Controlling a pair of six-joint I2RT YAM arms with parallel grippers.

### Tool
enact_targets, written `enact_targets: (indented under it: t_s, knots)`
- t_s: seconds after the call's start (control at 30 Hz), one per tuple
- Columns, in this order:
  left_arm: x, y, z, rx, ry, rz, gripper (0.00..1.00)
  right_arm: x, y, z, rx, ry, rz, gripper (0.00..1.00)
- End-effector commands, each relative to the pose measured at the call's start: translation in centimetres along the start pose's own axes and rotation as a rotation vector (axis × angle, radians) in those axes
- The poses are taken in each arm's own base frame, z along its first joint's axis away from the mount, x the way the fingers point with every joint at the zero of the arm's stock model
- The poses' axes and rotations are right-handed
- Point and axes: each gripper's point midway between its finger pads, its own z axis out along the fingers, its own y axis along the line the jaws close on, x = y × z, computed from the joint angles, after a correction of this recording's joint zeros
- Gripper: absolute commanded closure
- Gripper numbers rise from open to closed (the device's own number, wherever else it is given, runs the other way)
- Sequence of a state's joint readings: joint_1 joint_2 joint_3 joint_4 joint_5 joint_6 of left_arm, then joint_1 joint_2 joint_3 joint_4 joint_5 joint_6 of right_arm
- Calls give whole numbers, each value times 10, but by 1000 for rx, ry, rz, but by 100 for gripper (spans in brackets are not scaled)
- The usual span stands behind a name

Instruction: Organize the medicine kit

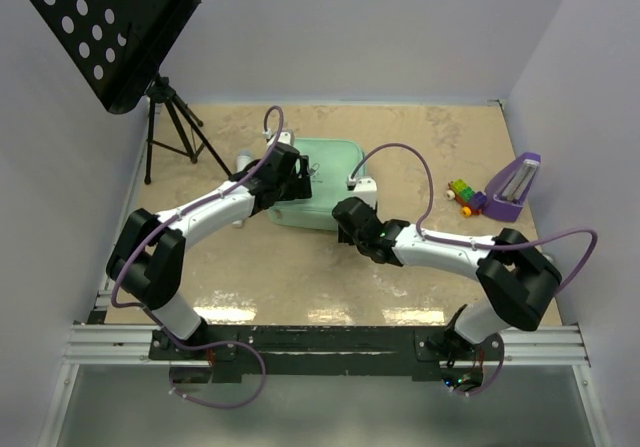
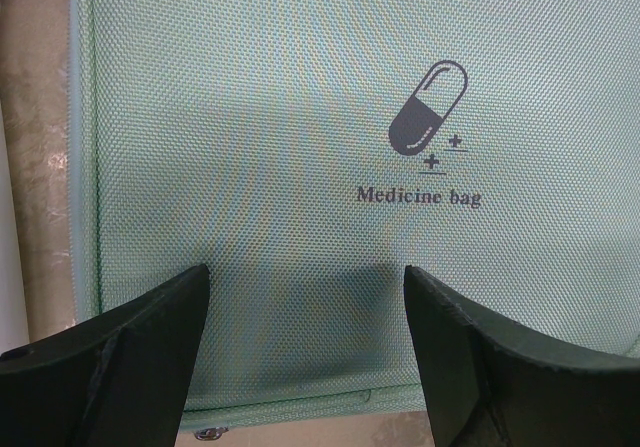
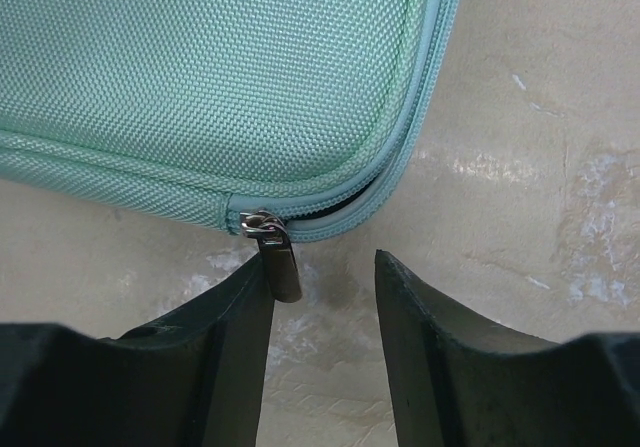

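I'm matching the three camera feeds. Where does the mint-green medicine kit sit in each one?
Top external: medicine kit at centre.
Left wrist: fills the picture; capsule mark upper right.
Right wrist: upper left; zipper pull at its rounded corner.
Shared landmark: tan tabletop bordering the kit.

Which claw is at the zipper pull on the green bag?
The right claw: the zipper pull hangs at its open tips, at the corner of the medicine bag. The left claw is over the capsule print instead.
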State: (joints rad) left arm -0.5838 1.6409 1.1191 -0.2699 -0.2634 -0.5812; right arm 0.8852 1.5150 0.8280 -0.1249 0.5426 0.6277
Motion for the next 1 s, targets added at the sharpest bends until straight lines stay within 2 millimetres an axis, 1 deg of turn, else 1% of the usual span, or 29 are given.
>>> enact_targets:
  t_s: [0.0, 0.27, 0.43, 0.57, 0.83, 0.87, 0.93, 0.97]
  knots:
    - [35, 24, 5, -62, 109, 42, 17, -34, 10, -6, -17, -112, 65, 53]
    - [35, 24, 5, -62, 109, 42, 17, -44, 12, -6, -13, -140, 53, 53]
    - [36, 24, 5, -63, 111, 43, 17, -44, 12, -3, -3, -139, 47, 58]
    - [36, 25, 5, -65, 111, 45, 17, -48, 13, -7, -17, -153, 49, 68]
    - [35, 24, 5, -62, 112, 46, 17, -44, 11, -6, -15, -145, 36, 83]
    - [35, 24, 5, -63, 110, 46, 17, -43, 10, -6, -13, -143, 36, 86]
    - [35, 24, 4, -63, 111, 46, 17, -42, 7, -7, -3, -137, 36, 100]
    - [34, 24, 3, -62, 109, 45, 17, -42, 6, -8, 4, -139, 37, 100]
